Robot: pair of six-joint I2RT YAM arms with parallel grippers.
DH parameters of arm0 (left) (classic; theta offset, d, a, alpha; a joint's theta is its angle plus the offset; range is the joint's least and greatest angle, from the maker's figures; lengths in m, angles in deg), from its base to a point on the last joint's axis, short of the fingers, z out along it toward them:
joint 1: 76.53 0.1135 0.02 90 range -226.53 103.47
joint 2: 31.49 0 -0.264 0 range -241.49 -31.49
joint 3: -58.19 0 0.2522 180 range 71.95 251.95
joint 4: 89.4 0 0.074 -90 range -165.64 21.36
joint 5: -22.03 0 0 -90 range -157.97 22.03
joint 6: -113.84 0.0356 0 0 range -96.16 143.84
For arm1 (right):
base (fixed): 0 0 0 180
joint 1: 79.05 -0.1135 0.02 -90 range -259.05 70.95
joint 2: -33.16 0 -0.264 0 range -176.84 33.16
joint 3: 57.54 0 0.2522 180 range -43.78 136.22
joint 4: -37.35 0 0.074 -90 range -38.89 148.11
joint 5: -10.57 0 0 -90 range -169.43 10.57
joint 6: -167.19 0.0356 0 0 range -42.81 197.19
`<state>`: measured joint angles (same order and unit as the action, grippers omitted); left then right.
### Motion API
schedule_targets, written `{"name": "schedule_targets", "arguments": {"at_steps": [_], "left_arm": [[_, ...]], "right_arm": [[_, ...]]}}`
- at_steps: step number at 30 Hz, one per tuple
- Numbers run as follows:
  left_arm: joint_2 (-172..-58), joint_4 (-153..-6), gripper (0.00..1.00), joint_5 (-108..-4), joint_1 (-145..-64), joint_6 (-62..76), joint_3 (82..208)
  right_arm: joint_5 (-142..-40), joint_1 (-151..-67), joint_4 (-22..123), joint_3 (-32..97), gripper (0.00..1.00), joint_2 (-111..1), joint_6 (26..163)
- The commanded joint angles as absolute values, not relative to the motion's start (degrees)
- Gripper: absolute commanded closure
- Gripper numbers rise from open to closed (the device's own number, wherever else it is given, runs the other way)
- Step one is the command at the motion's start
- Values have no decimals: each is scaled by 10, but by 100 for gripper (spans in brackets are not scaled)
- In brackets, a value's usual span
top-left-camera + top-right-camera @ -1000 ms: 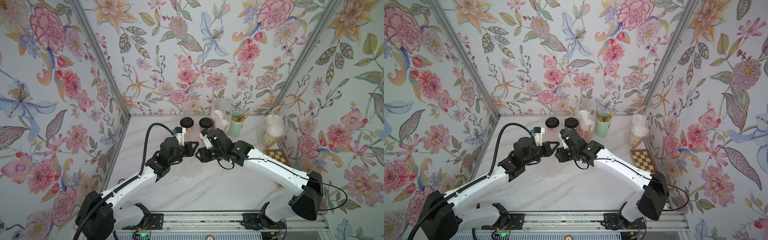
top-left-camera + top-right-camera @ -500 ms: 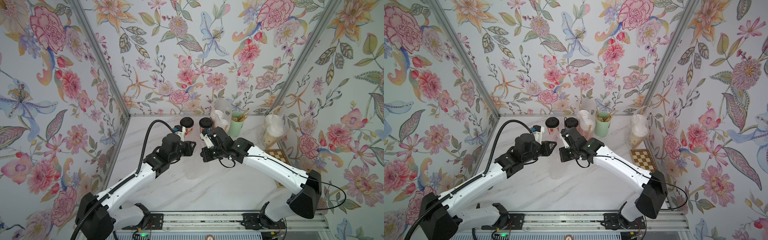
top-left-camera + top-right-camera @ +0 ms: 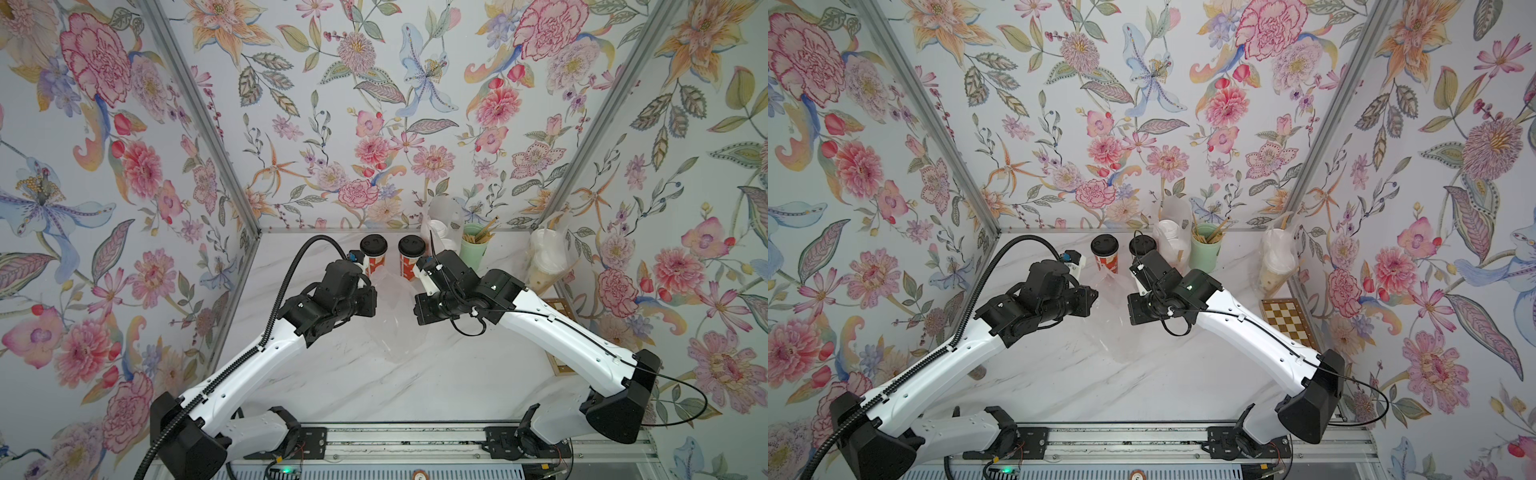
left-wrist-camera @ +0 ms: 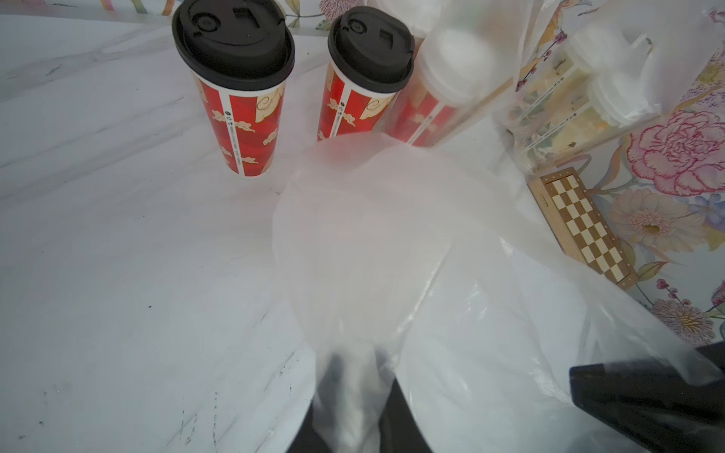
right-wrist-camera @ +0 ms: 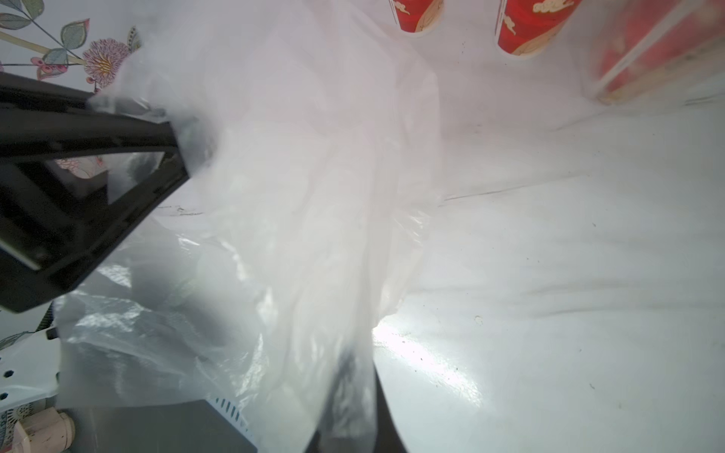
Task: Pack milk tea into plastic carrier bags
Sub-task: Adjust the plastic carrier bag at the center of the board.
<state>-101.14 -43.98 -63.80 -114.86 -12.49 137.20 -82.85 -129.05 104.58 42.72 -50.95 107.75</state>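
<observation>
A clear plastic carrier bag (image 3: 394,328) (image 3: 1121,332) hangs stretched between my two grippers over the middle of the marble table (image 3: 415,386). My left gripper (image 3: 374,301) (image 4: 349,396) is slightly open at one edge of the bag's film (image 4: 392,235). Facing it, my right gripper (image 3: 415,309) (image 5: 345,396) is shut on the opposite edge (image 5: 314,196). Just behind the bag stand two loose milk tea cups, red with black lids (image 3: 374,254) (image 3: 411,254) (image 4: 239,98) (image 4: 361,86).
A bag holding white-lidded red cups (image 3: 442,232) (image 4: 443,90) stands at the back beside a mint-green cup of straws (image 3: 473,247). Another bag with clear cups (image 3: 546,257) (image 4: 580,90) leans at the right wall, near a chessboard (image 3: 1287,322). Walls close three sides.
The right gripper has closed on the bag's edge. Both grippers have drawn apart from nearly touching, spreading the bag between them.
</observation>
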Motion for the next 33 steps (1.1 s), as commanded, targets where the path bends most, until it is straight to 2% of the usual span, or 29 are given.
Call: {"name": "schedule_targets", "arguments": {"at_steps": [1,5,9,11,15,22,25,28,33], "left_arm": [[-1028,-369,82,-655,-1155,-98,1392],[-1042,-377,75,-639,-1155,-89,1390],[-1054,-397,66,-631,-1155,-91,1390],[-1055,-402,60,-634,-1155,-92,1397],[-1061,-413,50,-646,-1154,-84,1415],[-1096,-413,39,-672,-1154,-66,1449],[-1112,-411,36,-692,-1154,-58,1458],[-1122,-413,36,-698,-1154,-54,1466],[-1116,-410,47,-731,-1154,-57,1467]], "right_arm": [[-833,-1288,1075,420,100,-518,1106],[-845,-1287,1064,420,98,-535,1103],[-848,-1283,1063,438,70,-554,1087],[-845,-1281,1063,452,60,-559,1081],[-833,-1272,1062,481,52,-572,1062],[-804,-1238,1062,532,45,-612,1027],[-804,-1225,1062,548,45,-631,1016],[-801,-1221,1063,554,51,-636,1010],[-803,-1220,1063,548,80,-632,1007]]}}
